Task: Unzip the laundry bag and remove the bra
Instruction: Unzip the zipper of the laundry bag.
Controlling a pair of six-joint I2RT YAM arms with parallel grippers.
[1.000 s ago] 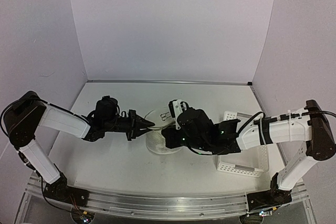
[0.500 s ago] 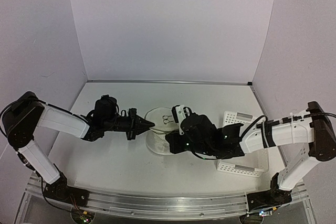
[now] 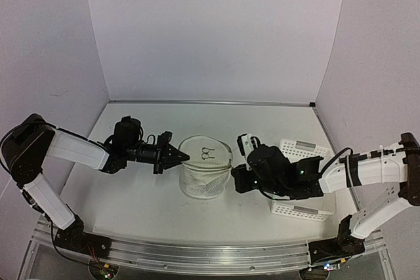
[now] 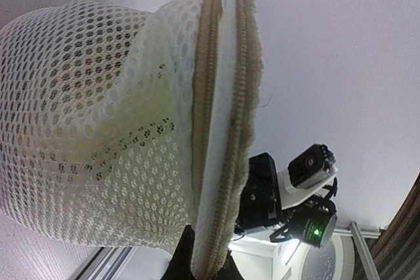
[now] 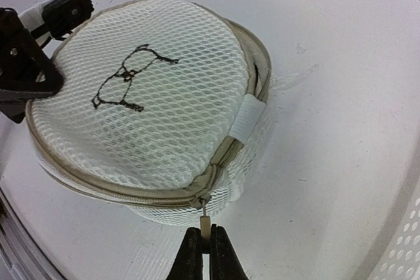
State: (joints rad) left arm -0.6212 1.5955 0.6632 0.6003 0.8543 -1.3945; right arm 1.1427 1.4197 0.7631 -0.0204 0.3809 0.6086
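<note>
At the middle of the counter (image 3: 131, 208) the laundry bag (image 3: 205, 176) sits round face up, the little bra outline (image 5: 128, 77) showing on top; the left gripper (image 3: 181, 157) is clamped on its stiff rim at the left side, and across from it the right gripper (image 5: 205, 247) is pinched tight on the zipper pull (image 5: 205, 225) at the opposite edge; so we're mid-unzip, by my reading: the zipper tape (image 4: 209, 96) looks joined on one side of the pull and parted on the other (the left wrist view shows a pale gap between the two tape rows), but how far round it has run I can't tell; something pale yellowish, likely the bra, shows through the mesh, so the removal is all to come; pose-wise, the left arm reaches in low and nearly level from the left, while the right arm stretches in low across the white basket (image 3: 298, 209), wrist turned toward the bag.
</note>
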